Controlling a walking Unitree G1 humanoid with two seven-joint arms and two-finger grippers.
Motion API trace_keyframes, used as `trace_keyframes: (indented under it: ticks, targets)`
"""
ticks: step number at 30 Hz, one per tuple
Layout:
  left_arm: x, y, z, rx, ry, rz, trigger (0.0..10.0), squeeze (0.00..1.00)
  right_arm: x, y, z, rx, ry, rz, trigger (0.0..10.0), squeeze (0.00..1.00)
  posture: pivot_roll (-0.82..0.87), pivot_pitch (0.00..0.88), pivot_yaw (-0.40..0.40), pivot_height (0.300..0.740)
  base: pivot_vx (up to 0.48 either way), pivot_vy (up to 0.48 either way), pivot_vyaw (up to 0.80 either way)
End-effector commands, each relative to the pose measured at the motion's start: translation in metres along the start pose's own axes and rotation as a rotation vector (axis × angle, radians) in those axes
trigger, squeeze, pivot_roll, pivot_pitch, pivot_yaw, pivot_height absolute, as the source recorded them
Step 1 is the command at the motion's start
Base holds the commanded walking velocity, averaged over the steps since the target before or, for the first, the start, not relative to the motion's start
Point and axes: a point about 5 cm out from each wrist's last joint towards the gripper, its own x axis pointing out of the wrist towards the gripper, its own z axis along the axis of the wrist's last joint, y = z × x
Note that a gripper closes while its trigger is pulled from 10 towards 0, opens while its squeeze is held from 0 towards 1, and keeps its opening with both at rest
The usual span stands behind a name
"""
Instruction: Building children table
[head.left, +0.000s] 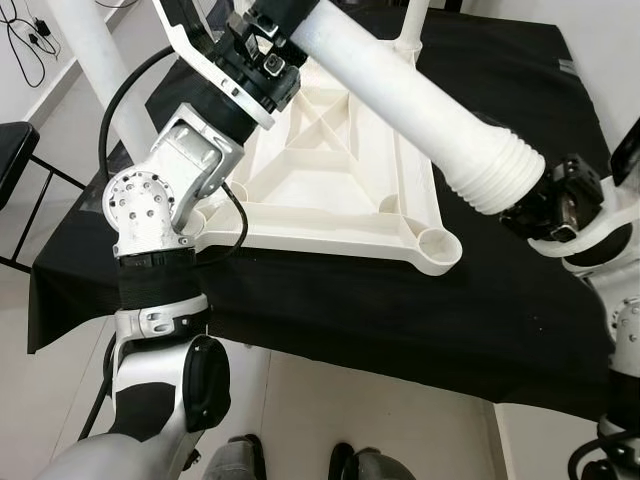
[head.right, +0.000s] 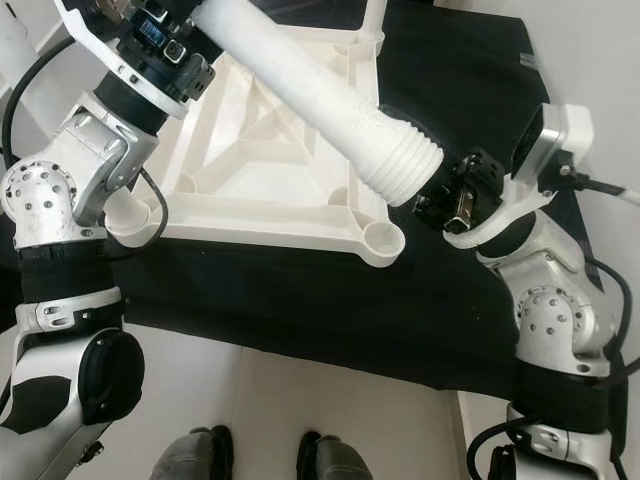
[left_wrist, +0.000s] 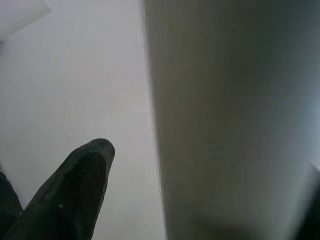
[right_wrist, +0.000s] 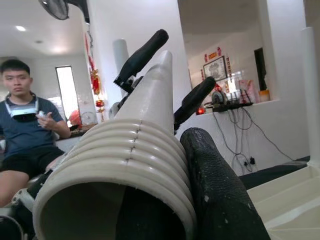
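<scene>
A white table leg (head.left: 400, 90) is held in the air above the upturned white tabletop (head.left: 330, 190), which lies underside-up on a black cloth (head.left: 330, 310). The leg's long axis runs slantwise across the tabletop, from the left gripper (head.left: 262, 28) over the far part of the tabletop down to the right gripper (head.left: 540, 205) just past the tabletop's near right corner. The ribbed, threaded end of the leg (head.right: 400, 160) is the lower end; in the right wrist view the right gripper's fingers (right_wrist: 220, 190) are seen clamped on it, one at the hollow mouth and one outside the ribs. The left gripper is closed around the plain upper shaft, with one fingertip (left_wrist: 82, 175) shown beside the shaft in the left wrist view. The open round socket (head.right: 382, 238) at the tabletop's near right corner lies just beside and below the threaded end, so the right arm is the nearer one. It is judged that the leg must be swung upright and its ribbed end brought over that socket. A seated person (right_wrist: 27, 135) is seen in the background.
</scene>
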Motion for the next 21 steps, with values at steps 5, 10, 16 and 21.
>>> trace_keyframes:
  ticks: [5, 10, 16, 21]
  targets:
    - [-0.001, -0.001, 0.000, 0.004, -0.012, -0.014, 10.0, 0.00, 0.004, 0.012, -0.011, 0.002, 0.082, 0.084, 10.0, 0.00, 0.01, 0.208, -0.073, 0.740, 0.000, 0.000, 0.00]
    - [0.000, -0.009, 0.005, -0.033, -0.059, -0.094, 0.0, 0.00, 0.006, 0.011, -0.019, 0.005, 0.091, 0.059, 10.0, 0.00, 0.01, 0.211, -0.073, 0.740, 0.000, 0.000, 0.00]
    - [0.000, -0.010, 0.005, -0.035, -0.058, -0.105, 0.0, 0.00, 0.006, 0.007, -0.020, -0.008, 0.090, 0.028, 10.0, 0.00, 0.01, 0.211, -0.076, 0.740, 0.000, 0.000, 0.00]
    - [0.000, -0.013, 0.004, -0.067, -0.061, -0.125, 0.0, 0.00, 0.005, 0.004, -0.022, -0.017, 0.094, 0.004, 10.0, 0.00, 0.01, 0.213, -0.076, 0.740, 0.000, 0.000, 0.00]
